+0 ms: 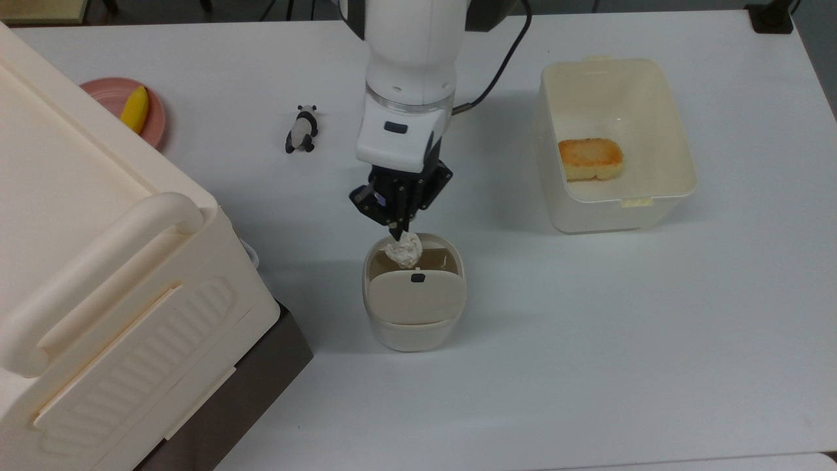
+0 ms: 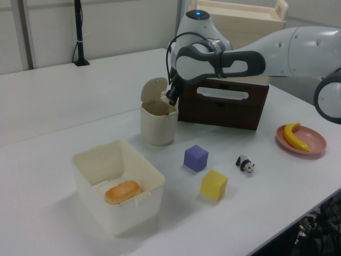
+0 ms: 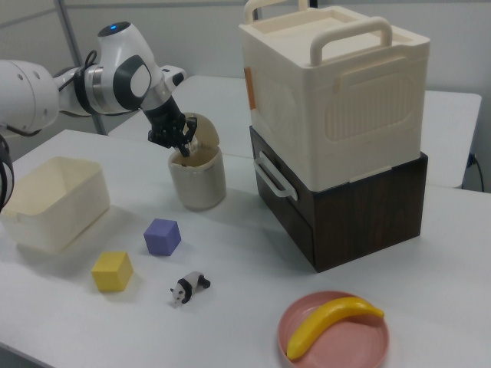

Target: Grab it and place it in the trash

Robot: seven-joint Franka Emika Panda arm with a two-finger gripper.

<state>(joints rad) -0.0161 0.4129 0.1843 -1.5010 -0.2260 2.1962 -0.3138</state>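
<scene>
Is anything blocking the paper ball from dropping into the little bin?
Nothing visible does. The gripper holds the crumpled off-white paper wad right over the small cream bin's open mouth, its beige swing lid tipped aside.
</scene>
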